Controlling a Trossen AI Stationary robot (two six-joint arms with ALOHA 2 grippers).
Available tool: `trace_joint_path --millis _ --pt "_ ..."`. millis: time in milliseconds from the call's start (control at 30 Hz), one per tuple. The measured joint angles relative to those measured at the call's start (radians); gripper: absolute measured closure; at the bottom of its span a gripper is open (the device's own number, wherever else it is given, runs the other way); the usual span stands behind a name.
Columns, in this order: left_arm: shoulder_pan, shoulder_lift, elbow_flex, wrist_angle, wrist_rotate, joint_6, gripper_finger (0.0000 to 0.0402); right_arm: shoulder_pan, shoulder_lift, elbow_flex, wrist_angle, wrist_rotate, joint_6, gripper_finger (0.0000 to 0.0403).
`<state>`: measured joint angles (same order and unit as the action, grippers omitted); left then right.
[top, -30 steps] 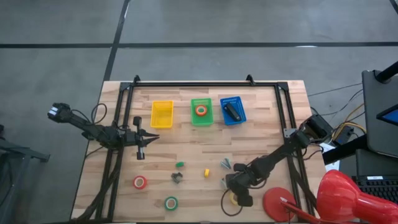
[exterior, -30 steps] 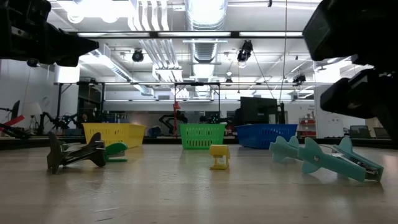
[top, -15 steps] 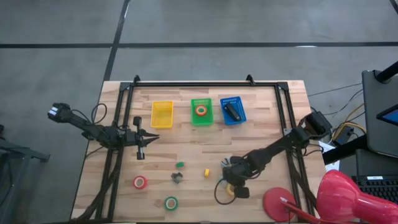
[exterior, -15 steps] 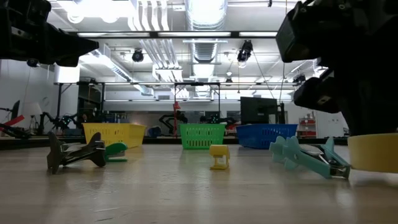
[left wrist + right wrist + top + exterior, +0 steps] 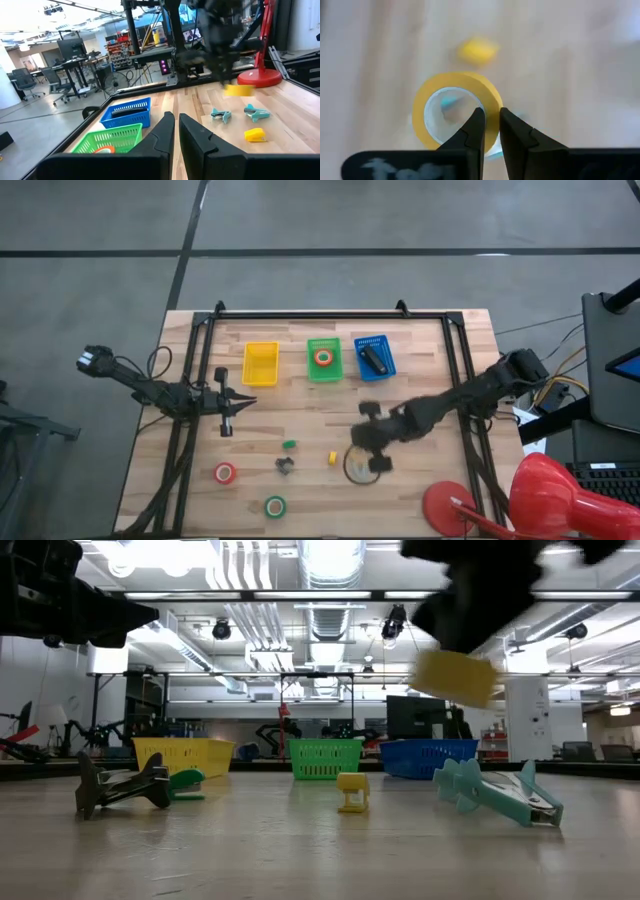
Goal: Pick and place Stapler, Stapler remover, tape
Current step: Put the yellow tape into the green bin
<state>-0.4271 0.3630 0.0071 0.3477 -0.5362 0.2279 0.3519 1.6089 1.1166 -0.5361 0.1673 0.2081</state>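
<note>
right gripper [image 5: 489, 131] pinched on the yellow tape roll's [image 5: 457, 112] wall, apparently lifted above the table [image 5: 300, 425] | left gripper [image 5: 233, 406] closed, empty, near the yellow basket [image 5: 260, 363]

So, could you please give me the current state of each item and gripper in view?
right gripper: shut on yellow tape, lifted off the table
left gripper: shut, empty, waiting at the table's left
stapler: lying in the blue basket
orange-red tape: in the green basket
yellow basket: empty
red tape, green tape: flat on the table
</note>
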Motion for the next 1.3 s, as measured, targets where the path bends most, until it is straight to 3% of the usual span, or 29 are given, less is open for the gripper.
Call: trace_joint_path --millis 100,267,567,833,1000,1300 --pt "0.0 0.0 0.0 -0.005 0.0 0.0 0.0371 -0.055 -0.028 0.033 0.065 0.181 -0.13 0.0364" --pt "0.0 0.0 0.0 -0.008 0.0 0.0 0.0371 -0.178 -0.043 0.083 0.192 0.215 -0.284 0.0364" --pt "0.0 0.001 0.0 -0.013 0.0 0.0 0.0371 -0.491 0.037 0.161 0.244 0.02 -0.332 0.0364" --pt "0.0 0.001 0.0 -0.013 0.0 0.0 0.0371 -0.737 0.181 0.264 0.193 -0.193 -0.207 0.0364" --pt "0.0 0.001 0.0 -0.014 0.0 0.0 0.0371 -0.803 0.278 0.327 0.149 -0.227 -0.158 0.0364" --pt "0.0 0.0 0.0 -0.013 0.0 0.0 0.0371 -0.815 0.42 0.443 0.001 -0.229 -0.15 0.0363"
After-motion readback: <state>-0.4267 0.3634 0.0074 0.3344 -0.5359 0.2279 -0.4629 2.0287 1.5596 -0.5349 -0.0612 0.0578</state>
